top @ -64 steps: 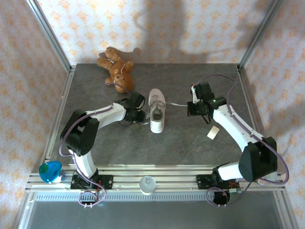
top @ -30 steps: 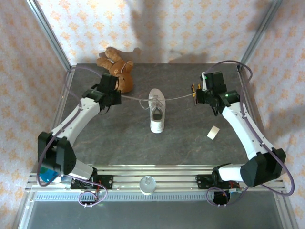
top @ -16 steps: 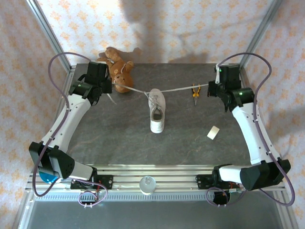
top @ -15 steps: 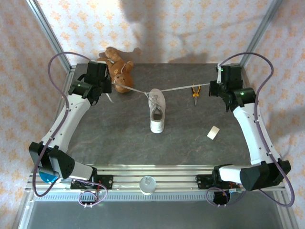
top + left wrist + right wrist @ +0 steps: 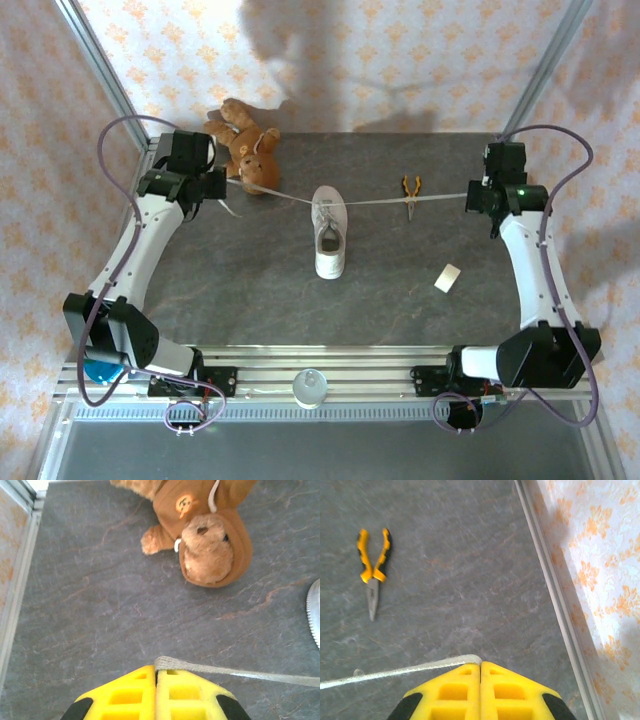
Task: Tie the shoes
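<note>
Yellow-fingered, my left gripper [image 5: 156, 672] is pinched closed on the left lace [image 5: 240, 672], near the brown teddy bear [image 5: 205, 540]. Mid-table stands the white sneaker [image 5: 329, 233], its laces stretched taut to either side. Just right lie the pliers [image 5: 372, 570]. My right gripper [image 5: 480, 666] clamps the right lace [image 5: 395, 672] beside the table's right edge.

Bright, even light fills the booth. Broad soft shadows smear the back wall [image 5: 330, 60] (the darkest near its top edge). Up close the teddy bear [image 5: 207, 555] looks slightly soft, the lace [image 5: 240, 673] crisper; the side wall [image 5: 600, 580] washes out pale.
</note>
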